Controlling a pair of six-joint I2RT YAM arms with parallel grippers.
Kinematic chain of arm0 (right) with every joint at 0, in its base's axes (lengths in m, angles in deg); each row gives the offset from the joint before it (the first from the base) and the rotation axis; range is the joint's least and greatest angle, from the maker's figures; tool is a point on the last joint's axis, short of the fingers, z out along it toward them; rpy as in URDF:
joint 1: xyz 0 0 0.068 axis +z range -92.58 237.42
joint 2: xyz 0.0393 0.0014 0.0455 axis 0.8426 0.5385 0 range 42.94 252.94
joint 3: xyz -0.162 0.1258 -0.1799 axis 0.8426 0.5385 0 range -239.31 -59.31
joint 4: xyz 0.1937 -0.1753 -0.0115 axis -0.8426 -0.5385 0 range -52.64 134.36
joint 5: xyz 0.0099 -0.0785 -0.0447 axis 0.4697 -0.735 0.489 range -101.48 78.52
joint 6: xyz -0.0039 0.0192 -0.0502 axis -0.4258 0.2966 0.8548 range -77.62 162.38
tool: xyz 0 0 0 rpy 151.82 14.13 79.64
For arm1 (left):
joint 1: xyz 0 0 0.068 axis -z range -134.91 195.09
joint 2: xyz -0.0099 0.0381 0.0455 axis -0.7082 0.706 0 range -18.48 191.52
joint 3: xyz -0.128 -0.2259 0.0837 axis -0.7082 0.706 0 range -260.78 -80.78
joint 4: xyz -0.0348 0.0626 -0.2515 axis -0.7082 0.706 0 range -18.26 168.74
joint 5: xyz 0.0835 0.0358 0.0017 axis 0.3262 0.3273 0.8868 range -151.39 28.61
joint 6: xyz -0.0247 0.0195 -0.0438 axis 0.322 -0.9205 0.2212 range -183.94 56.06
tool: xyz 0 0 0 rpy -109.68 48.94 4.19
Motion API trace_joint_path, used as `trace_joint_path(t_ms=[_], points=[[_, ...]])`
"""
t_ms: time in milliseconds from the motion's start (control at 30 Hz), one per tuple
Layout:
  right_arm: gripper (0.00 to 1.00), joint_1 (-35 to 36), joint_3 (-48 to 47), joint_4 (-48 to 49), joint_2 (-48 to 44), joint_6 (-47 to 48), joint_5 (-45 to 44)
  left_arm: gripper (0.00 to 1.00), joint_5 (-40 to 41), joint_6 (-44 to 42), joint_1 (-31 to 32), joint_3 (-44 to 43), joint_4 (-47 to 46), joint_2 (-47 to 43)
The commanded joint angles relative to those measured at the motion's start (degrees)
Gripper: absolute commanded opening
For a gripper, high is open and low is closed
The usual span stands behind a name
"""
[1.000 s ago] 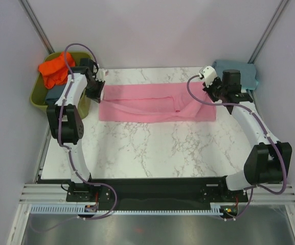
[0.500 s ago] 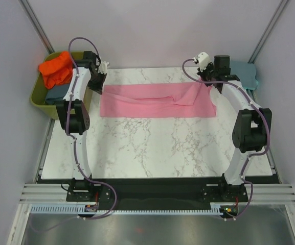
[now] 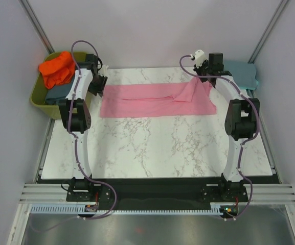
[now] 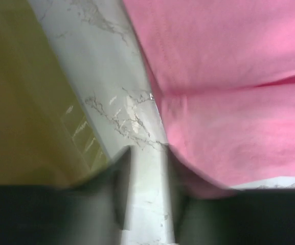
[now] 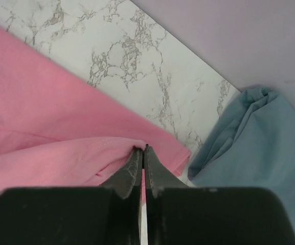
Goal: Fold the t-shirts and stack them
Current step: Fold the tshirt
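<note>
Right gripper (image 5: 143, 149): pinching the pink t-shirt (image 3: 152, 99) at its far-right edge, cloth lifted.
Left gripper (image 4: 147, 150): released, just beside the left end.
Where: a band across the far worktop (image 3: 157, 148).
Tip: carry the fold low, edges matched.

A pink t-shirt (image 3: 147, 100) lies folded in a long band, right end lifted, beside a folded turquoise t-shirt (image 3: 242, 72).

An olive-green plastic tub (image 3: 36, 97) stands on the far-left corner of a white, grey-veined marble table (image 3: 152, 145), which is enclosed by pale grey walls (image 3: 152, 30) and slanting metal posts (image 3: 36, 23).
</note>
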Motion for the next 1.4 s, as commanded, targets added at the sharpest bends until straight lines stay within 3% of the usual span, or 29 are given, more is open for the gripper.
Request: trace_joint_path(t_ms=[0, 33, 67, 100, 267, 333, 400, 533, 700, 900, 1367], points=[[0.09, 0.09, -3.55, 3.4, 1.71, -2.34, -1.33, 0.5, 5.07, 2.44, -0.1, 1.58, -1.3, -2.41], [0.18, 0.53, -3.72, 3.4, 1.89, -2.34, -2.03, 0.55, 5.95, 2.53, -0.01, 1.93, -1.3, -2.77], [0.38, 0.8, -3.81, 3.93, 1.72, -2.87, -2.82, 0.6, 6.48, 2.36, 0.17, 2.29, -1.3, -3.2], [0.46, 1.06, -3.81, 4.28, 0.94, -3.31, -3.7, 0.66, 7.53, 2.36, 0.34, 3.16, -1.39, -4.78], [0.74, 1.06, -2.06, 4.9, -3.9, -7.43, -4.59, 0.66, 2.1, 3.32, 1.66, 6.68, -1.74, -12.25], [0.74, 1.06, 0.13, 3.68, -6.71, -11.03, -2.93, 0.64, -4.75, 3.24, 2.53, 7.82, -1.39, -14.53], [0.74, 0.98, 1.54, 1.22, -8.38, -13.14, 2.25, 0.63, -6.43, 2.62, 4.55, 10.45, -0.77, -15.16], [0.72, -0.42, 6.62, -4.41, -8.83, -26.38, 11.47, 0.58, -12.14, 2.18, 7.11, 14.94, -0.59, -13.76], [0.69, -0.87, 14.11, -5.03, -9.45, -29.86, 21.5, 0.55, -15.23, 3.33, 7.64, 14.96, -0.77, -8.75], [0.68, -0.78, 14.65, -5.82, -6.99, -28.1, 20.11, 0.56, -16.18, 2.36, 7.64, 10.46, 0.02, -3.66], [0.67, -0.08, 13.06, -6.18, -2.07, -26.52, 17.48, 0.53, -15.75, 3.33, 7.9, 15.56, -0.51, -3.21]])
